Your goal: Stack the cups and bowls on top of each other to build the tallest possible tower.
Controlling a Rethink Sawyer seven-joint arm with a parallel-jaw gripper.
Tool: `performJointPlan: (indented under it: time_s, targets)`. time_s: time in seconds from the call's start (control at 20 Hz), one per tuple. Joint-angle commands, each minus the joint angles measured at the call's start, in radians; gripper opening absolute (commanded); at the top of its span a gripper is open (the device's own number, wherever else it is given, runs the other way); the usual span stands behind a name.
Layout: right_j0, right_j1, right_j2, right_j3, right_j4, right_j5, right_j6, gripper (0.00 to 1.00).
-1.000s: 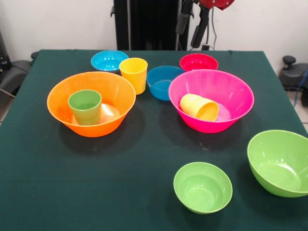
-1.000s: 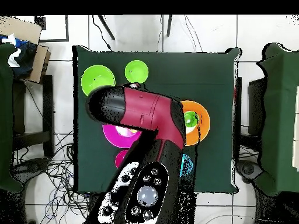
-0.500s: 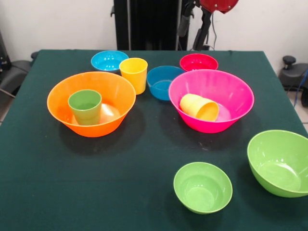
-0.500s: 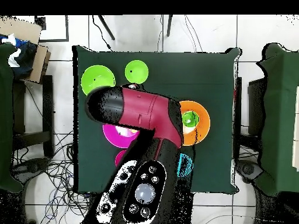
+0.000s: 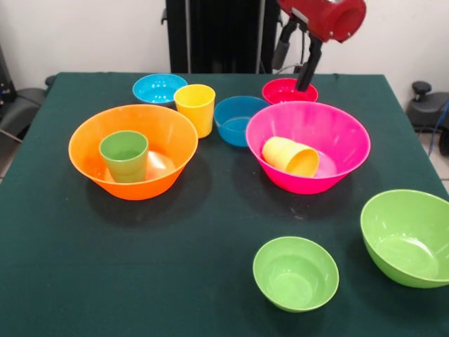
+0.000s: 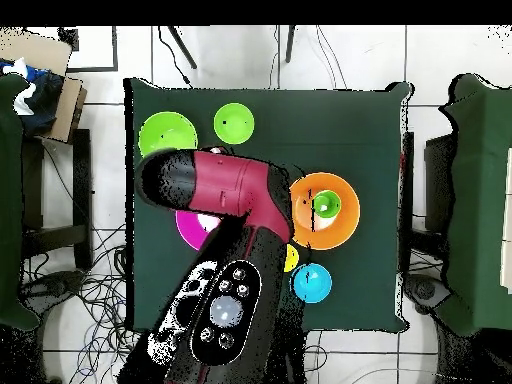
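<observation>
The large orange bowl (image 5: 84,156) holds the green cup (image 5: 124,156) upright. Inside the large hot pink bowl (image 5: 345,140) the orange-yellow cup (image 5: 290,156) lies on its side. A yellow cup (image 5: 195,109) stands on the cloth between the light blue bowl (image 5: 159,88) and the darker blue bowl (image 5: 238,119). The red-pink bowl (image 5: 289,91) sits behind the pink one. Near the front are the small lime bowl (image 5: 295,272) and the large lime bowl (image 5: 410,237). My gripper (image 5: 293,77) hangs open and empty above the large hot pink bowl.
The table is covered in dark green cloth (image 5: 210,232). From overhead my red arm (image 6: 225,190) hides most of the pink bowl (image 6: 188,226). Chairs and cables surround the table.
The arm has swung to the right and dropped lower in the front view, bringing the gripper over the large pink bowl. Overhead, the light blue bowl and yellow cup are now uncovered.
</observation>
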Motion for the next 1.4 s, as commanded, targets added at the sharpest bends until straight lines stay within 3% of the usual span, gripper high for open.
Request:
performJointPlan:
  time_s: [0.05,0.5,1.15,1.4]
  targets:
    - [0.039,0.134,0.048,-0.066,-0.029,-0.035,0.135,1.0]
    - [0.071,0.231,0.011,-0.166,0.014,-0.013,0.195,1.0]
    - [0.1,0.264,-0.037,-0.226,0.083,0.071,0.209,1.0]
    - [0.115,0.316,-0.065,-0.286,0.123,0.089,0.25,1.0]
